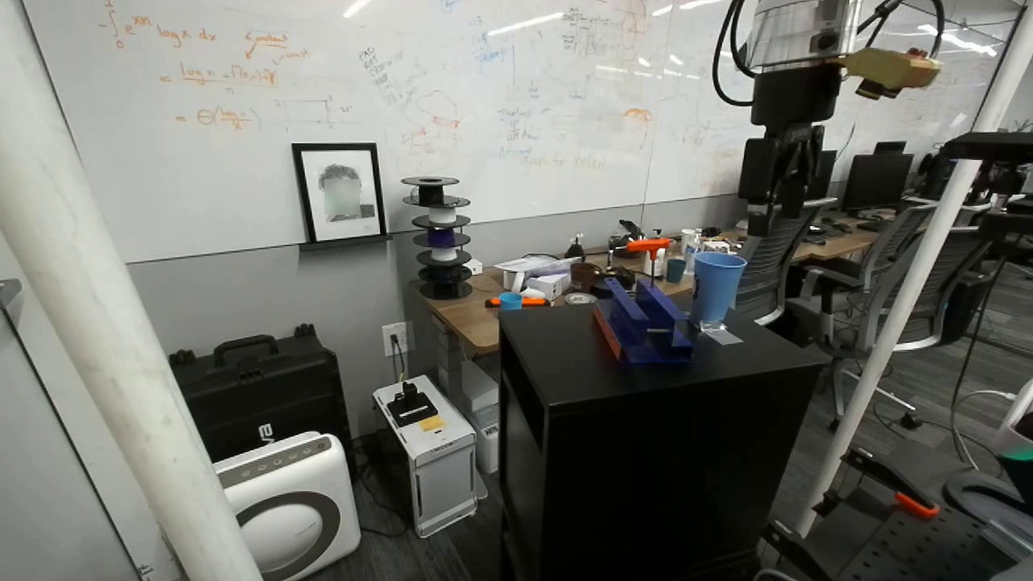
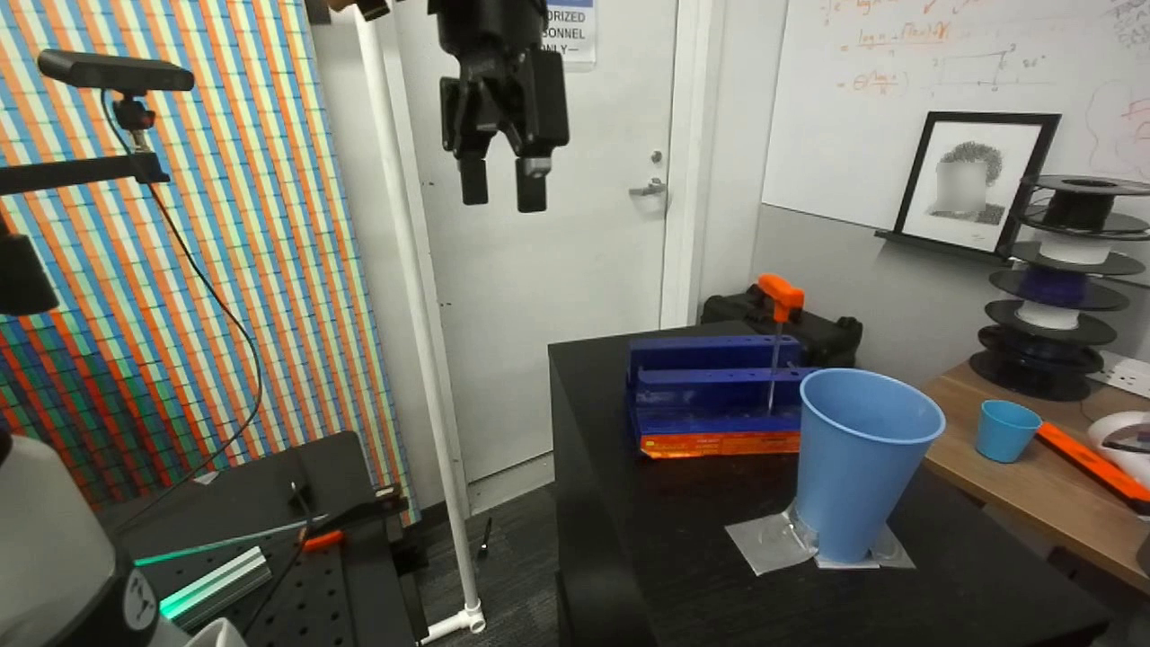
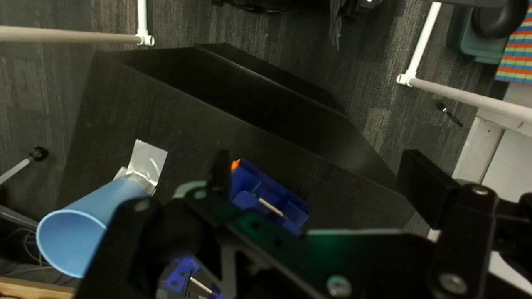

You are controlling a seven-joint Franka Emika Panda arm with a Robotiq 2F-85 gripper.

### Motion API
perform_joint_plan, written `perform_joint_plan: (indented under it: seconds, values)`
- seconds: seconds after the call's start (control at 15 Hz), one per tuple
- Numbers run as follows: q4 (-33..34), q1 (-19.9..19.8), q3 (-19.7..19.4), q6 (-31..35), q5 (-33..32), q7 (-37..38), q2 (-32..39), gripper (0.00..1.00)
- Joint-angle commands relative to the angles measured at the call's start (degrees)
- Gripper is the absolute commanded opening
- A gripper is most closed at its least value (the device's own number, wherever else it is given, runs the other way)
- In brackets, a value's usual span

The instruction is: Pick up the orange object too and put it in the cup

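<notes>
Gripper (image 2: 503, 186): in an exterior view, hanging high, jaws standing well apart, top being cut off.
Blue holder (image 2: 701, 392): resting on the black cabinet (image 2: 674, 539).
Orange tool (image 2: 781, 296): standing upright at the holder, its tip blurring into blue.
Light blue cup (image 2: 858, 476): standing upright, covering the holder's right end, its inner floor hiding.

Pointing straight down with gripper (image 2: 502, 193) near top of frame, left of centre, in an exterior view; holding fingers (image 2: 531, 190) parted, with a clear gap between tips. Hanging below silver wrist (image 1: 799, 36) at upper right in an exterior view, cropped by top edge, with finger gap hard to read from that angle. In wrist view, showing jaws spread wide, with one fingertip left of centre, one right, and linkage (image 3: 465, 241) across lower part.
</notes>
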Motion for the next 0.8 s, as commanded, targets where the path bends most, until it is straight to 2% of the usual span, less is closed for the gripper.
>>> perform_joint_plan:
  seconds: [0.0, 0.27, 0.73]
  values:
    - [8.5, -1.0, -5.2, -1.2, -4.5, -12.3, 8.0, 1.00]
    - [16.9, -1.2, -8.8, 0.1, -7.4, -24.2, 18.0, 1.00]
    - [30.2, -2.5, -8.4, 5.0, -15.2, -35.2, 34.7, 1.00]
